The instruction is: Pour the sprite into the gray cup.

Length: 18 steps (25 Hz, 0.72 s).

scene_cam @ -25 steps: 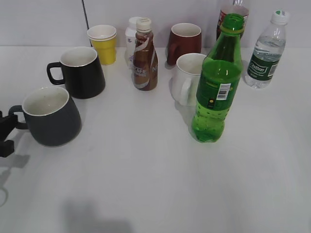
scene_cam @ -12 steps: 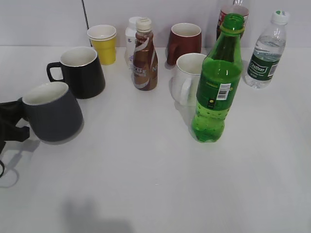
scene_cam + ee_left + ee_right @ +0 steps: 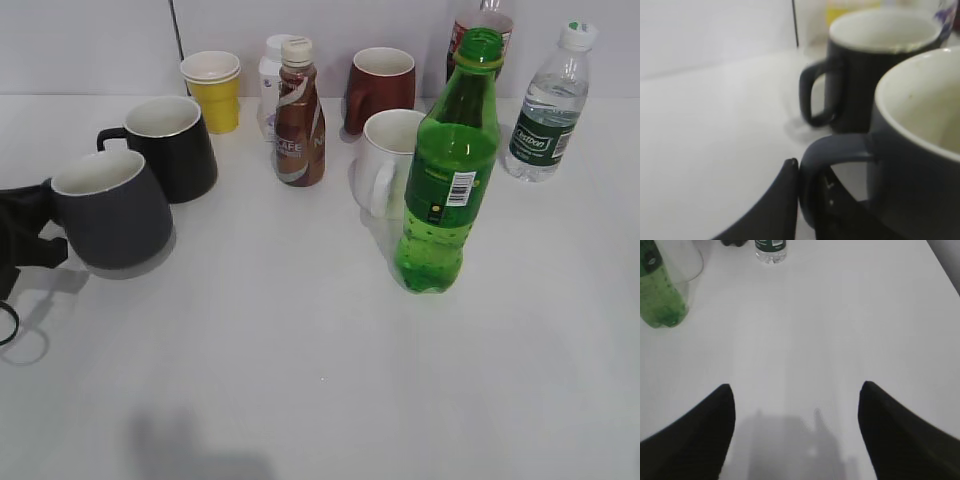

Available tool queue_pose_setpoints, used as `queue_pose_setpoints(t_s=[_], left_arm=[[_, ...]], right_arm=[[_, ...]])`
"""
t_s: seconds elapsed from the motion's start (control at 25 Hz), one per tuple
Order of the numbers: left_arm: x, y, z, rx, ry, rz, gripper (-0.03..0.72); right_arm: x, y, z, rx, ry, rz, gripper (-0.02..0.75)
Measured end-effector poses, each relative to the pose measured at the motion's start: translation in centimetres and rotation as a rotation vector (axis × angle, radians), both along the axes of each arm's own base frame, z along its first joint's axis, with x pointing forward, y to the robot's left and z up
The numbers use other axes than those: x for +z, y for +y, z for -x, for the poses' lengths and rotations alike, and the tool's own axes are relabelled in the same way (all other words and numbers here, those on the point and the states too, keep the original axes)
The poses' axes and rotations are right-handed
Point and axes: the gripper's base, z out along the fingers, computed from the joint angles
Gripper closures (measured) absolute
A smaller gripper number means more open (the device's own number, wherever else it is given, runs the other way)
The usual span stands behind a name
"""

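Observation:
The gray cup (image 3: 112, 214) is at the left, tilted a little toward its handle, with a shadow under it, seemingly just off the table. My left gripper (image 3: 34, 240) is shut on its loop handle (image 3: 836, 150). In the left wrist view the cup (image 3: 920, 150) fills the right side and my gripper (image 3: 810, 176) pinches the handle between its fingers. The sprite (image 3: 448, 180), a tall uncapped green bottle, stands right of centre. My right gripper (image 3: 796, 395) is open and empty over bare table, out of the exterior view. The sprite's base (image 3: 657, 292) shows at that view's top left.
A glossy black mug (image 3: 172, 145) stands just behind the gray cup and also shows in the left wrist view (image 3: 875, 75). A yellow cup (image 3: 212, 90), coffee bottle (image 3: 298, 115), brown mug (image 3: 380, 88), white mug (image 3: 385, 160) and water bottle (image 3: 545, 105) stand along the back.
My left gripper closed on the gray cup's handle and raised the cup, tilting it a little; it has shifted toward the black mug. The right arm and sprite have not moved.

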Motion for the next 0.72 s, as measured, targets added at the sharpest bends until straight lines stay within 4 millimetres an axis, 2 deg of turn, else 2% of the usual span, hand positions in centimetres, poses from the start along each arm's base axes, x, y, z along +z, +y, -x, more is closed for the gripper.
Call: queue_pose_setpoints(t_s=[0.08, 0.24, 0.32, 0.52, 0.6, 0.72], left_arm=[[1.1, -0.3, 0.1, -0.012, -0.042, 0.0, 0.638], [4.4, -0.8, 1.0, -0.032, -0.146, -0.006, 0.638], [6.1, -1.2, 1.7, -0.045, -0.186, -0.014, 0.638], [8.4, -2.0, 3.4, -0.078, -0.204, -0.045, 0.638], [9.1, -2.3, 4.0, -0.09, -0.215, -0.05, 0.638], [9.8, -2.7, 4.7, -0.113, -0.234, -0.055, 0.638]], right_arm=[[0.0, 0.2, 0.0, 0.011, 0.001, -0.017, 0.164], [0.1, 1.0, 0.0, 0.112, -0.001, -0.018, 0.164], [1.3, 1.4, -0.5, 0.165, -0.067, -0.009, 0.164], [5.5, 2.0, -4.2, 0.177, -0.393, -0.069, 0.18], [6.3, 2.1, -6.1, 0.177, -0.438, -0.094, 0.207], [6.4, 2.7, -8.7, 0.199, -0.411, -0.154, 0.244]])
